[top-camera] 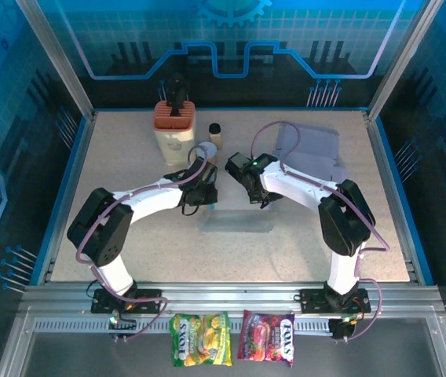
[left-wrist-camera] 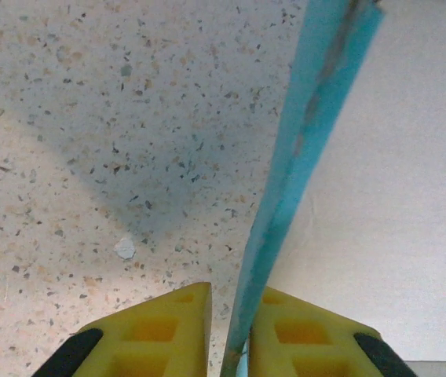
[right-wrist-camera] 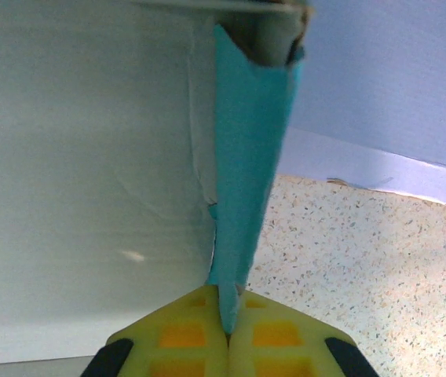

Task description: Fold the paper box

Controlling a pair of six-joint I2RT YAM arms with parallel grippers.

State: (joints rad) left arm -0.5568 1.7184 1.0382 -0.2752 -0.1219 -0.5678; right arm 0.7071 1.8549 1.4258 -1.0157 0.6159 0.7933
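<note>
Jaws of the left gripper [left-wrist-camera: 231,297] are seen slightly parted about the left flap [left-wrist-camera: 301,157] of the box [top-camera: 237,221]. The right gripper [right-wrist-camera: 228,305] is clenched on the right flap [right-wrist-camera: 246,157]. The box is held mid-way across the table [top-camera: 325,251]. Both flaps should be raised evenly and squarely before either is released.

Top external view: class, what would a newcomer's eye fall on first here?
Two white arms meet at the centre of the table over the pale paper box. The right gripper pinches its blue wall; the left gripper straddles another. Two bright snack bags lie along the bottom edge.
</note>
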